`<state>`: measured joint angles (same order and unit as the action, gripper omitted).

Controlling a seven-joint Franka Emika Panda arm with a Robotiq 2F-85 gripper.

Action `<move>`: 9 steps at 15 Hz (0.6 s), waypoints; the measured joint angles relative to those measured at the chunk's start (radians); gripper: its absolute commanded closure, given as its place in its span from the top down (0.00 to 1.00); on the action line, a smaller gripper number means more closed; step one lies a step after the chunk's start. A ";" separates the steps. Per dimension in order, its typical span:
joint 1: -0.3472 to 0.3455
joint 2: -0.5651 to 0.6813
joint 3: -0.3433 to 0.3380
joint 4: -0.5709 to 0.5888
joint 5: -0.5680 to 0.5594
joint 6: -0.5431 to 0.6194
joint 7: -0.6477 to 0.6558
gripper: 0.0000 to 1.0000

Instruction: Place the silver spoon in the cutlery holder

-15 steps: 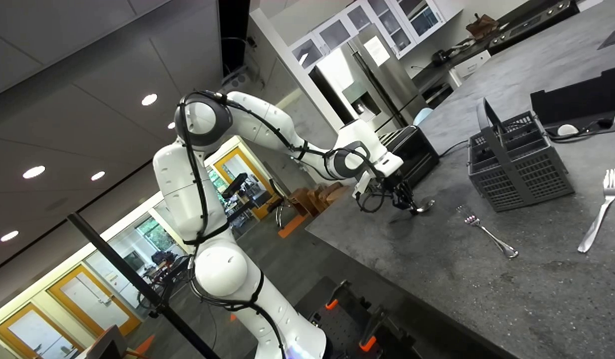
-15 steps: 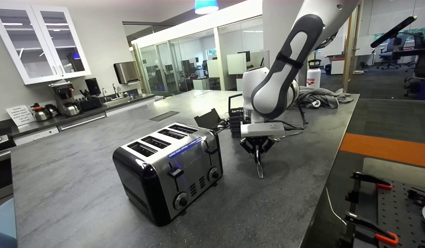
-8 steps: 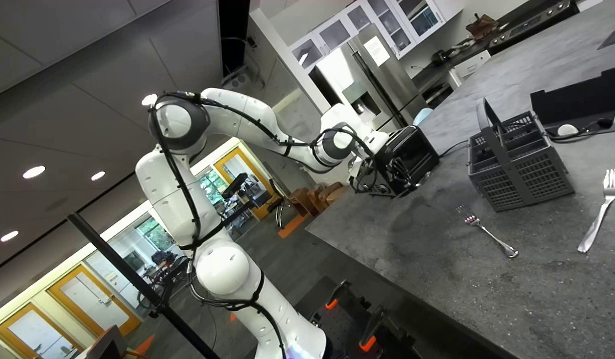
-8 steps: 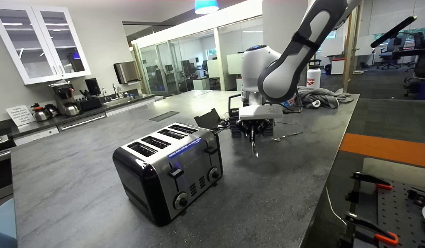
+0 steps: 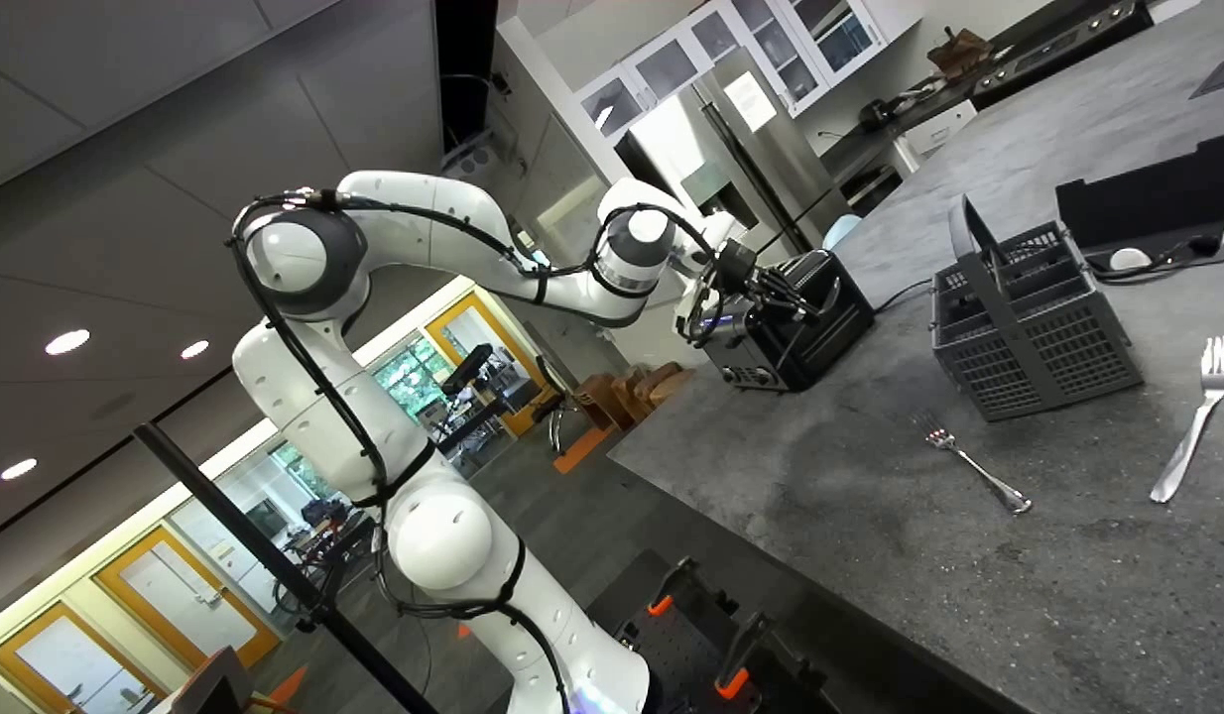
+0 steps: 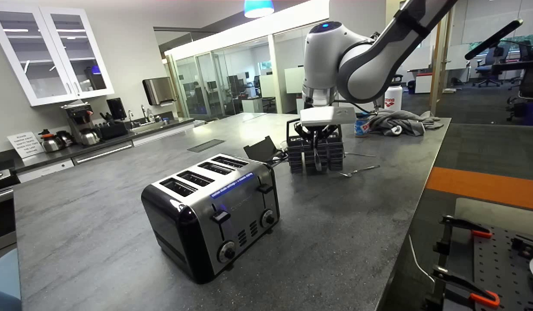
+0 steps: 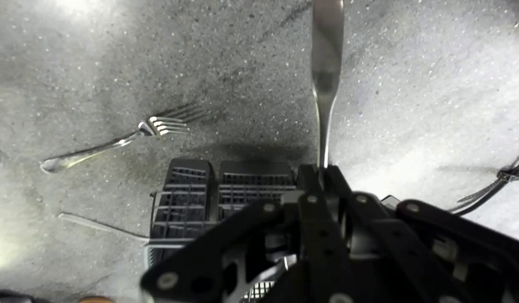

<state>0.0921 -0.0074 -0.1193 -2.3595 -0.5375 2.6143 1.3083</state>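
Observation:
My gripper [image 7: 321, 171] is shut on the silver spoon [image 7: 327, 54], whose flat handle sticks out past the fingertips toward the top of the wrist view. In an exterior view the gripper [image 5: 808, 305] holds the spoon [image 5: 832, 296] raised above the counter, left of the dark grey cutlery holder [image 5: 1073, 342]. In an exterior view the spoon [image 6: 318, 160] hangs tilted in front of the holder [image 6: 334, 157]. The holder [image 7: 188, 206] also shows in the wrist view, below and left of the fingertips, partly hidden by the gripper. The spoon's bowl is hidden there.
A fork [image 5: 969, 466] lies on the counter by the holder, and another fork [image 5: 1197, 421] lies beyond it. A four-slot toaster [image 6: 210, 216] stands on the counter. The holder has a raised arched handle [image 5: 981, 260]. An open black case [image 5: 1158, 198] lies behind the holder.
My gripper has risen from the counter with the spoon in it. In an exterior view it moved up and left, across the toaster. The forks and holder have not moved.

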 measured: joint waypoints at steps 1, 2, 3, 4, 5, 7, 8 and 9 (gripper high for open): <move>-0.011 -0.008 0.012 0.007 -0.046 -0.022 0.034 0.02; -0.022 -0.013 0.023 0.016 -0.094 -0.043 0.072 0.02; -0.032 -0.017 0.033 0.025 -0.145 -0.063 0.114 0.02; -0.040 -0.019 0.042 0.035 -0.195 -0.084 0.157 0.02; -0.047 -0.020 0.051 0.044 -0.246 -0.104 0.201 0.02; -0.056 -0.020 0.063 0.063 -0.340 -0.145 0.282 0.02; -0.058 -0.020 0.067 0.071 -0.381 -0.164 0.314 0.02; -0.059 -0.020 0.070 0.078 -0.426 -0.181 0.347 0.02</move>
<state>0.0333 -0.0271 -0.0492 -2.2818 -0.9632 2.4332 1.6550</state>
